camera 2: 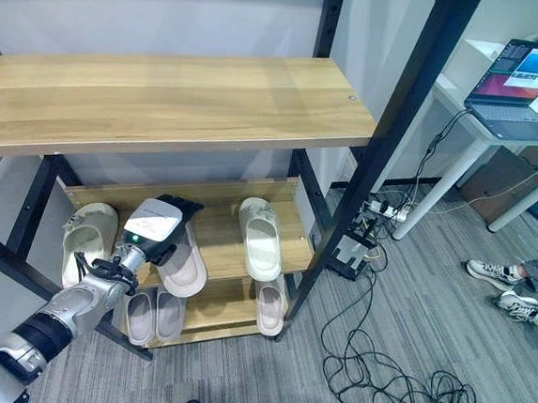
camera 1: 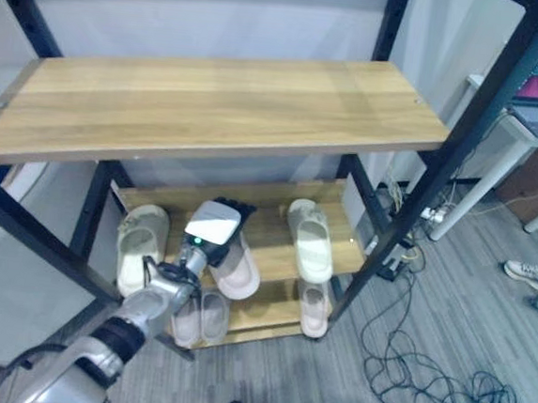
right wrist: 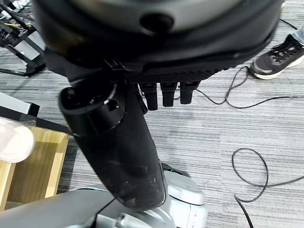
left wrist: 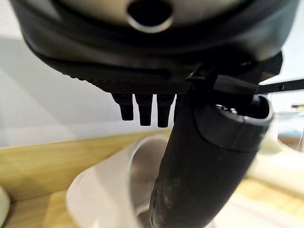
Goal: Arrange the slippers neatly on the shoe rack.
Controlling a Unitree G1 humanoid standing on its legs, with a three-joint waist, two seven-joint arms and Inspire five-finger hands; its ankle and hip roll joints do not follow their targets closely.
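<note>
Low in the frame's centre, the left robot hand (camera 1: 212, 225) rests over a pinkish slipper (camera 1: 237, 270) on the rack's middle shelf (camera 1: 270, 219), thumb down by its strap; I cannot tell whether it grips. Nudge it parallel to the pale slipper (camera 1: 310, 240) alongside, gently

A pale grey wall (camera 1: 219, 18) stands at the far side, grey plank-patterned carpet floor (camera 2: 410, 308) spreads near and right with black cables (camera 2: 394, 392) tangled on it, and at far right a white desk (camera 2: 474, 116) carries an open laptop (camera 2: 524, 82), a person's sneakers (camera 2: 502, 288) beside it.
</note>
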